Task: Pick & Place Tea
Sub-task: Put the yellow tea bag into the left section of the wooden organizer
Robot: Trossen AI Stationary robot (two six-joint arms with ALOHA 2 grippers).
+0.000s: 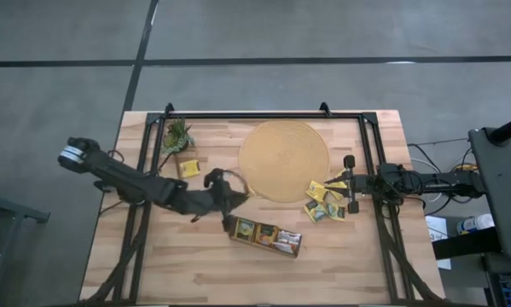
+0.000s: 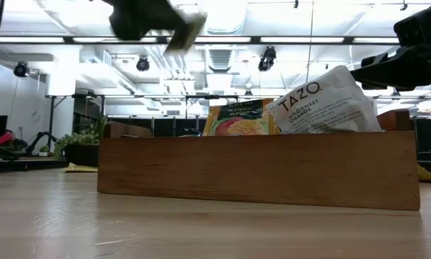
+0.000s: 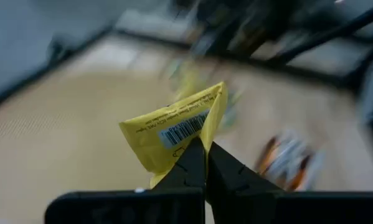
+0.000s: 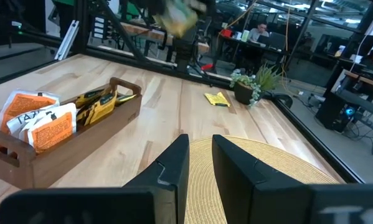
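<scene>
My left gripper [image 1: 231, 194] is raised above the table between the round woven mat [image 1: 285, 160] and the dark wooden tray [image 1: 265, 237], and is shut on a yellow tea sachet [image 3: 174, 130]. The low view shows this gripper [image 2: 149, 16] blurred, high above the tray [image 2: 258, 169]. Several sachets stand in the tray. A loose pile of sachets [image 1: 325, 205] lies at the mat's right rim, just in front of my right gripper [image 1: 345, 183]. That gripper [image 4: 200, 165] is level, with a narrow gap between its fingers and nothing in it. My left gripper pinches the yellow sachet by its lower corner [image 3: 195, 144] between the two fingertips. The sachet sticks out beyond the fingertips with its barcode face showing, bent along one side. It is lifted clear of the table and the tray.
A small green plant [image 1: 177, 136] stands at the far left, with a single yellow sachet [image 1: 188, 168] flat on the wood beside it. A black frame [image 1: 264, 115] borders the table. People sit at desks in the room beyond the table [image 4: 258, 31].
</scene>
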